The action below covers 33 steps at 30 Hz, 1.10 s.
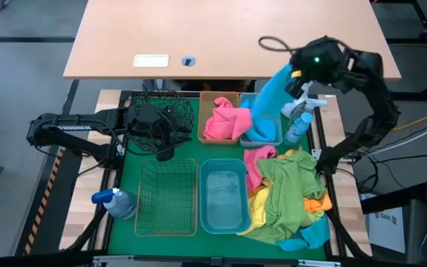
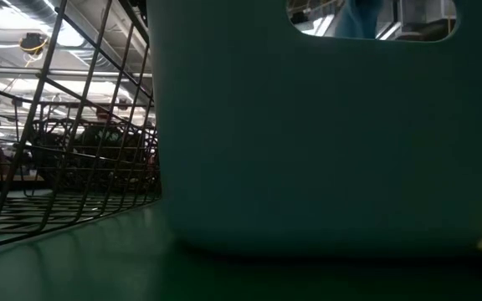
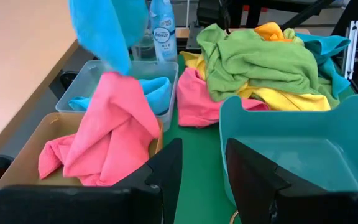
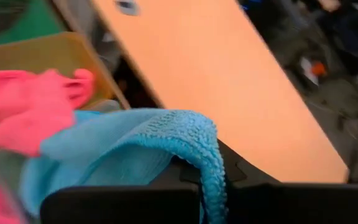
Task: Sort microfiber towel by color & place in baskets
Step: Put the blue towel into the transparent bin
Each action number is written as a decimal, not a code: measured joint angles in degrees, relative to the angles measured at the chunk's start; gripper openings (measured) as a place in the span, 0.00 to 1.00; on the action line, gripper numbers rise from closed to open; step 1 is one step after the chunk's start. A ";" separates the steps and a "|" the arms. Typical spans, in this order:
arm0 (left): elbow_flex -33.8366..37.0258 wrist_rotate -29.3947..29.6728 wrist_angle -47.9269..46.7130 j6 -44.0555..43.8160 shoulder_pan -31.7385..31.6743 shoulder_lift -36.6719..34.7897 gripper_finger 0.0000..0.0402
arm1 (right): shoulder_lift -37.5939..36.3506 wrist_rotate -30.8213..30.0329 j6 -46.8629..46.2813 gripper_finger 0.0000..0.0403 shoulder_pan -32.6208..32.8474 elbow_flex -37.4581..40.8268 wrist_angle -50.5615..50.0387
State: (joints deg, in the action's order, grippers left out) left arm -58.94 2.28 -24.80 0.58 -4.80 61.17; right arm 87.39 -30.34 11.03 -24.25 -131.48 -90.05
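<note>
The right gripper (image 1: 300,74) is up above the blue bin (image 1: 261,132). Its fingers are shut tight on a blue towel (image 1: 270,96). The towel hangs down from the gripper, and its low end reaches into the blue bin. More blue cloth (image 3: 156,92) already lies in there.

Just beside the blue bin sits the amber bin (image 1: 207,135), with a pink towel (image 1: 224,121) in it. On the blue bin's other side stands a spray bottle (image 1: 298,126), very close. Near the blue bin, toward the front of the table, lies the pile (image 1: 291,193) of green, yellow, pink and orange towels that still need sorting.

The job now looks like dropping the blue towel in with the other blue cloth. To do it well, the gripper should stay right over the middle of the blue bin and go lower before it lets go. Then the whole towel falls inside and no corner hangs over onto the pink towel. It should also keep clear of the spray bottle so it does not knock it down.

The left gripper (image 3: 199,180) waits well apart from the blue bin, by the green mesh basket (image 1: 167,111). Its fingers are partly open and hold nothing.
</note>
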 joint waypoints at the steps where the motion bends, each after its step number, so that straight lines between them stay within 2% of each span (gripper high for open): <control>1: 0.00 -0.02 0.00 0.00 0.00 0.00 0.30 | -0.04 -0.38 -0.08 0.01 -1.10 0.00 0.00; 5: 0.00 0.01 0.02 0.00 0.00 0.00 0.30 | 0.25 2.17 -0.19 0.01 -5.28 0.48 0.69; 10: 0.02 0.01 0.02 0.00 0.00 0.00 0.30 | 1.01 10.27 -0.43 0.01 -5.81 5.71 5.83; 15: 0.04 0.01 0.02 0.00 0.00 0.00 0.30 | 0.99 21.68 0.08 0.01 -5.72 14.23 11.92; 20: 0.07 0.01 0.02 0.02 0.00 0.00 0.30 | 1.01 22.59 -0.51 0.01 -5.77 24.79 16.70; 26: 0.07 0.01 0.02 0.00 0.00 0.00 0.30 | 1.01 30.93 -0.49 0.01 -5.77 36.99 25.74; 29: 0.07 0.01 0.00 0.00 0.00 0.00 0.30 | 1.01 28.04 -0.28 0.01 -5.72 40.70 25.84; 33: 0.07 0.01 0.01 0.01 0.00 0.00 0.30 | 1.01 13.72 -1.95 0.01 -5.79 43.24 23.78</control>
State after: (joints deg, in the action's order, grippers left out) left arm -58.87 2.28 -24.79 0.59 -4.80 61.17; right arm 88.40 -16.61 9.08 -30.04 -88.24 -66.27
